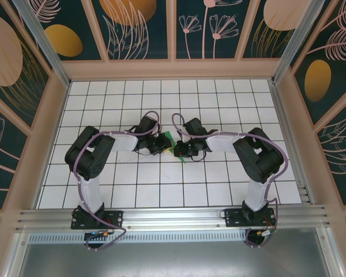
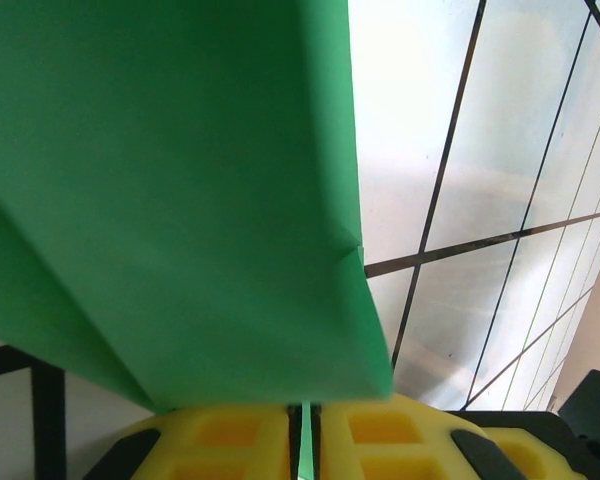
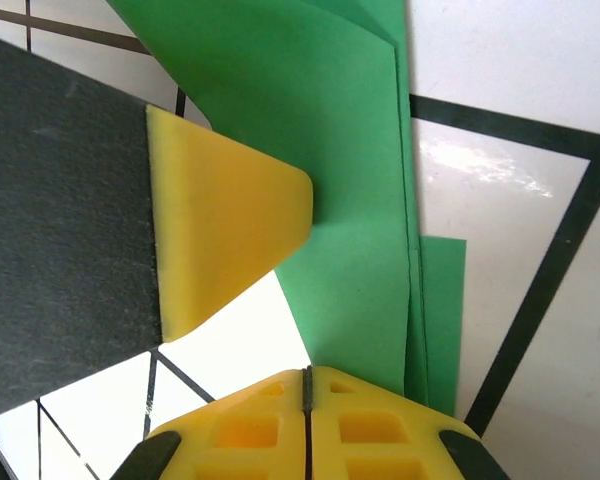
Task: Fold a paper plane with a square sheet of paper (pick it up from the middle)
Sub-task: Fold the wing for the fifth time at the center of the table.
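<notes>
In the middle of the table (image 1: 219,179), the green paper (image 2: 180,200) lay at the slightly open left gripper (image 2: 303,412), so its folds could be held together. The right gripper (image 3: 307,378) was closed beside it, perhaps on nothing.

the sheet of paper (image 1: 172,141) is plain bright green, folded into a narrower layered shape with crisp creases. from above it shows as a small sliver near the centre of the view, slanting from 11 o'clock to 5 o'clock. one thin edge is at the slightly open left gripper (image 2: 305,425), and the sheet rises from there toward 12 o'clock. overlapping layers show, one corner peeking out at 4 o'clock.
</notes>
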{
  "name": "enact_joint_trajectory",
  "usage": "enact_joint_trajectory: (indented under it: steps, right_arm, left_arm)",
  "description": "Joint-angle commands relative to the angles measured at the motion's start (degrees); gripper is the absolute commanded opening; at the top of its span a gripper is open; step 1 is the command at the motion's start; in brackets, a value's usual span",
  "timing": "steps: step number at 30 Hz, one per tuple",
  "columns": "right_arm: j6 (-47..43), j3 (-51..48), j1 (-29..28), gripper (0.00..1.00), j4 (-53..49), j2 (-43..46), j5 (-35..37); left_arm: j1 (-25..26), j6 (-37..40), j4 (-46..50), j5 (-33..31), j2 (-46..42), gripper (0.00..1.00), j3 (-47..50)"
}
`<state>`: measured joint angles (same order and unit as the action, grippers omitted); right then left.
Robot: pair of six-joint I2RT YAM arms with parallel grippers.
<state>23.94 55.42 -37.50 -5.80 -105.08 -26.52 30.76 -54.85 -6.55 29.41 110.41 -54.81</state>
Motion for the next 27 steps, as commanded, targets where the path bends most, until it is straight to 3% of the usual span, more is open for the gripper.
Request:
enact_joint_trajectory:
  steps: [1, 17, 27]
  right_arm:
    - [-1.77, 1.52, 0.14, 0.09, -4.58, -1.02, 3.24]
    - [-4.16, -4.20, 2.20, 0.08, -4.95, -2.34, 0.83]
    - [-7.24, -7.94, 2.60, 0.06, -7.58, 0.60, -1.79]
  left_arm:
    - [-0.80, 2.06, 5.62, -10.77, 4.65, 0.16, 0.59]
    - [-0.82, 2.63, 7.11, -12.62, 5.08, 0.17, 0.23]
    - [-0.80, 3.55, 10.68, -17.43, 6.37, 0.17, 0.23]
